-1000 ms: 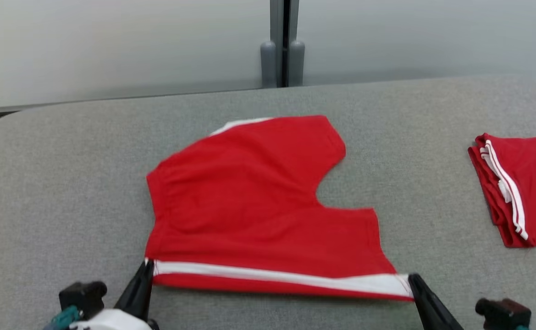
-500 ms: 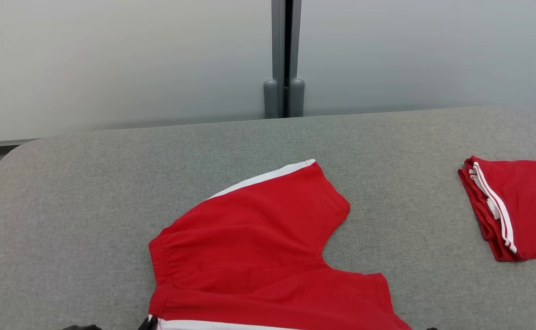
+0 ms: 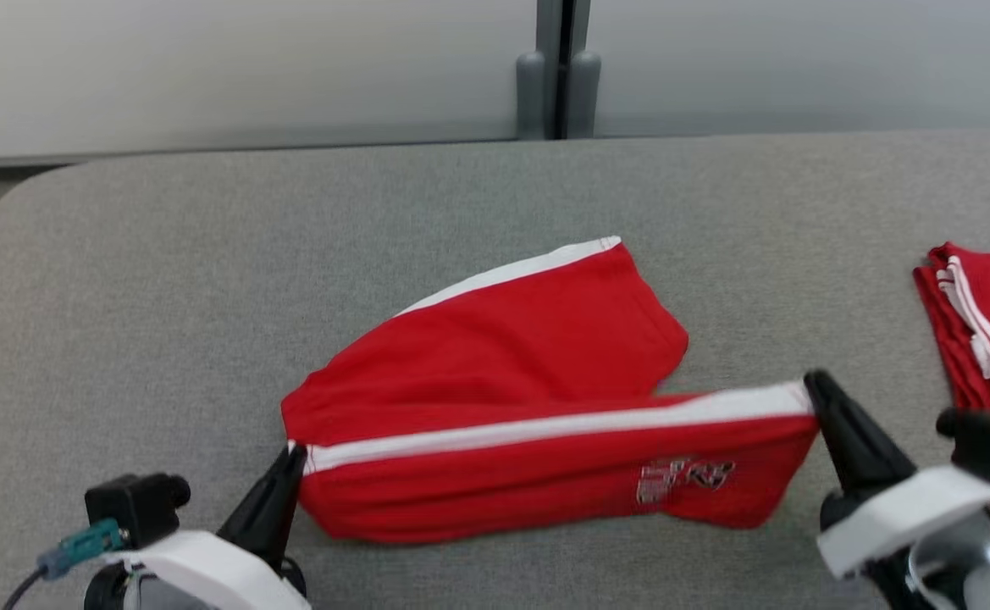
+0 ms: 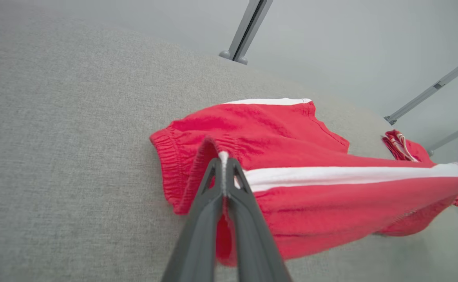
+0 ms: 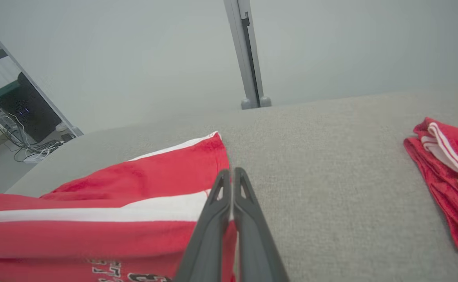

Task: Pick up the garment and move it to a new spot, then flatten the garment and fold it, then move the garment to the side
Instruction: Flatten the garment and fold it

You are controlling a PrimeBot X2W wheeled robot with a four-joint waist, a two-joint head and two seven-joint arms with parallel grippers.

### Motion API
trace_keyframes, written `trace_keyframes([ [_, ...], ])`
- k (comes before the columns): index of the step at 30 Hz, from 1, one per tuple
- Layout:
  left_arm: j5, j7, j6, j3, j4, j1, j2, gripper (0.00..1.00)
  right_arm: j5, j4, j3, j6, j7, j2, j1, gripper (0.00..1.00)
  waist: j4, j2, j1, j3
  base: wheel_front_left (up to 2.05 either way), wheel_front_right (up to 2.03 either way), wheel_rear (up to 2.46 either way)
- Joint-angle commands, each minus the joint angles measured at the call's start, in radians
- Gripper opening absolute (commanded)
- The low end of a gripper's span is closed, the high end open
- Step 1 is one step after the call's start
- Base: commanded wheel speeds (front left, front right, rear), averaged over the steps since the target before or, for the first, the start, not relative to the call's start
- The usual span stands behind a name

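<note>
The garment point(image 3: 511, 373) is a pair of red shorts with white side stripes, lying on the grey table point(image 3: 164, 280). Its near half is lifted and stretched between both grippers, showing a printed logo. My left gripper point(image 3: 295, 453) is shut on the waistband corner at the white stripe point(image 4: 224, 156). My right gripper point(image 3: 810, 383) is shut on the leg-hem corner of the same stripe point(image 5: 230, 172). The far leg of the garment point(image 4: 268, 117) still rests flat on the table.
A second red garment point(image 3: 981, 330) lies folded at the table's right edge, also seen in the right wrist view as the folded garment point(image 5: 448, 164). A grey post point(image 3: 558, 68) and pale wall panels stand behind the table. Bare table surface surrounds the shorts.
Both grippers have raised the near striped edge off the table and carried it away from me over the garment; the logo side now faces up. The head camera has also shifted.
</note>
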Motion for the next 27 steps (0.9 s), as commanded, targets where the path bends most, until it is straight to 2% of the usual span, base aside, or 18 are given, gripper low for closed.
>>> trace_keyframes([
  [1, -0.017, -0.013, -0.013, 0.014, 0.022, -0.06, -0.007, 0.0, 0.005, 0.039, 0.007, -0.002, -0.011, -0.024, -0.095, 0.0, 0.048, 0.0, 0.0, 0.098, 0.0, 0.0, 0.0],
  [12, -0.069, -0.078, -0.107, 0.037, 0.208, -0.333, -0.056, 0.0, 0.062, 0.385, 0.148, -0.002, -0.057, -0.119, -0.646, 0.0, 0.152, 0.0, 0.0, 0.291, 0.0, 0.0, 0.0],
  [21, -0.075, -0.131, -0.16, 0.025, 0.354, -0.434, -0.085, 0.0, 0.131, 0.65, 0.293, -0.002, -0.14, -0.134, -0.855, 0.0, 0.192, 0.0, 0.0, 0.332, 0.0, 0.0, 0.0],
  [22, -0.076, -0.136, -0.166, 0.021, 0.371, -0.443, -0.091, 0.12, 0.14, 0.675, 0.309, -0.002, -0.151, -0.131, -0.867, 0.0, 0.193, 0.0, 0.0, 0.332, 0.0, 0.0, 0.0],
  [23, -0.075, -0.142, -0.171, 0.016, 0.385, -0.451, -0.095, 0.52, 0.147, 0.694, 0.324, -0.002, -0.165, -0.13, -0.879, 0.38, 0.193, 0.0, 0.0, 0.332, 0.0, 0.0, 0.0],
  [24, -0.075, -0.148, -0.175, 0.012, 0.4, -0.459, -0.102, 1.0, 0.15, 0.71, 0.339, -0.002, -0.186, -0.132, -0.89, 0.88, 0.193, 0.0, 0.0, 0.331, 0.0, 0.0, 0.0],
  [25, -0.075, -0.153, -0.178, 0.008, 0.416, -0.464, -0.11, 1.0, 0.157, 0.725, 0.354, -0.002, -0.208, -0.13, -0.896, 1.0, 0.192, 0.0, 0.0, 0.329, 0.0, 0.0, 0.0],
  [27, -0.068, -0.181, -0.182, 0.008, 0.435, -0.473, -0.118, 1.0, 0.155, 0.748, 0.383, -0.002, -0.259, -0.129, -0.904, 1.0, 0.186, 0.0, 0.0, 0.322, 0.0, 0.0, 0.0],
])
